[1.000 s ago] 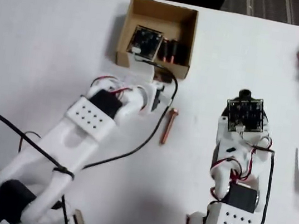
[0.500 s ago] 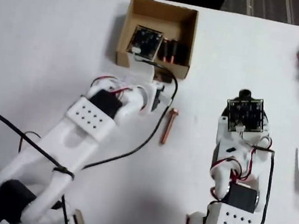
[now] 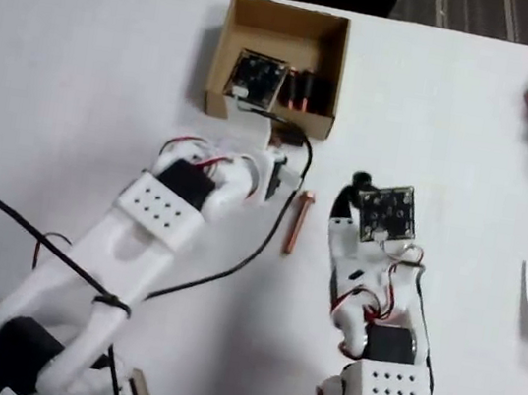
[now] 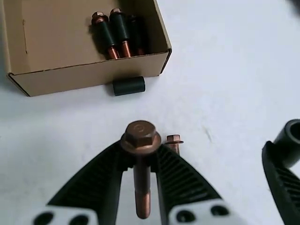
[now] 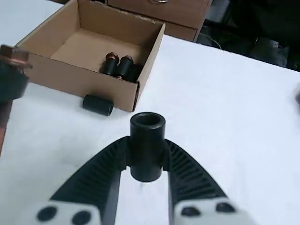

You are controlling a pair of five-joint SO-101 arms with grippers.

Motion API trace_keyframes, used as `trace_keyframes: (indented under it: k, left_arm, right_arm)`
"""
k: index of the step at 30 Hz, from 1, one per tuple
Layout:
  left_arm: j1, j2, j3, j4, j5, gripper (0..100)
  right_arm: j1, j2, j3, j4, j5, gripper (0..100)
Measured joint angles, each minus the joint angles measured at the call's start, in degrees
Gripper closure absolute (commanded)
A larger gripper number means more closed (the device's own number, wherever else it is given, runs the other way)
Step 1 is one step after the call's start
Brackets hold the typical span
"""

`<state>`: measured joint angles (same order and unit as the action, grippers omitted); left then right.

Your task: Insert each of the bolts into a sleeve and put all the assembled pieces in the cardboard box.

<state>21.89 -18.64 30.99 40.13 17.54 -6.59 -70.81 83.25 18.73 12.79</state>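
Currently my left jaws are closed on a copper bolt (image 4: pixel 140 168), gripping the shank just under its hex head. My right jaws clamp a black sleeve (image 5: pixel 147 145) upright, bore open. Both parts look rigid and light. The smooth metal shank may slip, so I judge the hold near the head safest. At centre of the high view a second bolt (image 3: pixel 297 222) lies on the worktop. A spare sleeve (image 4: pixel 129 86) sits just beside the cardboard box (image 4: pixel 89 75), and assembled pieces (image 4: pixel 112 35) lie inside.
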Motion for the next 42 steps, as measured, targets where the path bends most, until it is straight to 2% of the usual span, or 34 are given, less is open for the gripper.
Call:
trace_keyframes:
  k: [6, 9, 11, 13, 17, 19, 24, 28, 31, 38, 42]
  left_arm:
    - [0.0, -0.09, -0.7, -4.31, 0.0, 98]
    - [0.0, -0.09, -4.22, -5.01, 0.0, 98]
    - [0.26, -0.18, -5.98, -5.01, -1.14, 98]
    - [0.97, -0.35, -6.77, -4.66, -5.36, 98]
    - [1.14, -2.29, -6.68, -3.78, -14.51, 98]
    - [1.05, -4.4, -5.54, -5.63, -16.18, 98]
    - [1.76, -9.58, 3.43, -18.11, -13.1, 98]
    - [3.78, -15.03, 13.45, -31.47, -8.79, 98]
    - [5.19, -18.64, 20.66, -38.24, -8.09, 98]
    - [5.01, -19.43, 24.26, -41.49, -7.38, 98]
    - [5.01, -19.43, 22.59, -41.49, -7.38, 98]
  right_arm:
    - [-0.09, 0.0, 0.09, -0.88, -12.04, 97.6]
    - [-0.18, 0.0, 1.14, -5.01, -14.51, 97.4]
    - [-0.26, 0.09, 2.46, -8.62, -14.33, 97.4]
    - [-0.79, 0.0, 3.87, -12.48, -12.13, 97.4]
    - [-0.62, 0.0, 7.3, -16.97, -5.45, 97.4]
    - [-0.7, 0.0, 9.49, -18.73, -1.58, 97.5]
    - [-0.7, 0.0, 12.84, -28.4, 3.16, 97.5]
    - [-1.76, -0.09, 13.1, -34.37, 3.08, 97.5]
    - [-4.13, -0.09, 13.1, -35.25, 1.58, 97.5]
    - [-9.85, -0.09, 13.1, -35.43, -3.78, 97.6]
    - [-10.02, -0.09, 13.1, -35.43, -7.56, 97.6]
